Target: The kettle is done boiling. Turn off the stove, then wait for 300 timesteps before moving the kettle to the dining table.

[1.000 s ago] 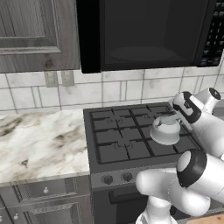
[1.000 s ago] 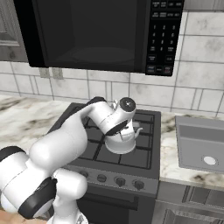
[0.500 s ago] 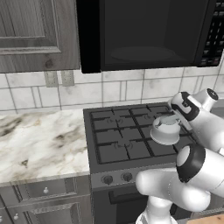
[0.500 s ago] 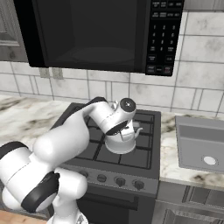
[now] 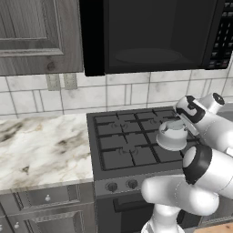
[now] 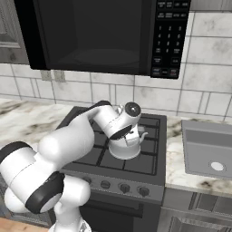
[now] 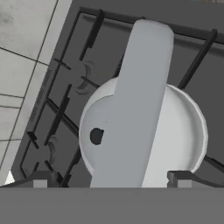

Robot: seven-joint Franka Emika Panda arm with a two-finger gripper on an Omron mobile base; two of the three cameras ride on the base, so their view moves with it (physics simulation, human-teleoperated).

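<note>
Squat silver-grey metal kettle (image 7: 144,140) sits near the right front corner of the black gas stove (image 5: 123,145). The two-finger gripper (image 7: 109,178), jaws spread wide, straddles its flat top handle (image 7: 135,100). Kettle likely rigid, smooth, water-heavy; best held mid-handle.

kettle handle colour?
Light silver-grey, same as the kettle body; the handle shows best in the hand view.

The kettle (image 5: 172,135) stands on the right side of the stove (image 5: 123,145); the grates to its left are bare. The black microwave (image 5: 150,34) hangs low over the stove. The marble surface (image 5: 41,148) on the left is open, and a sink (image 6: 208,152) lies at the right.
</note>
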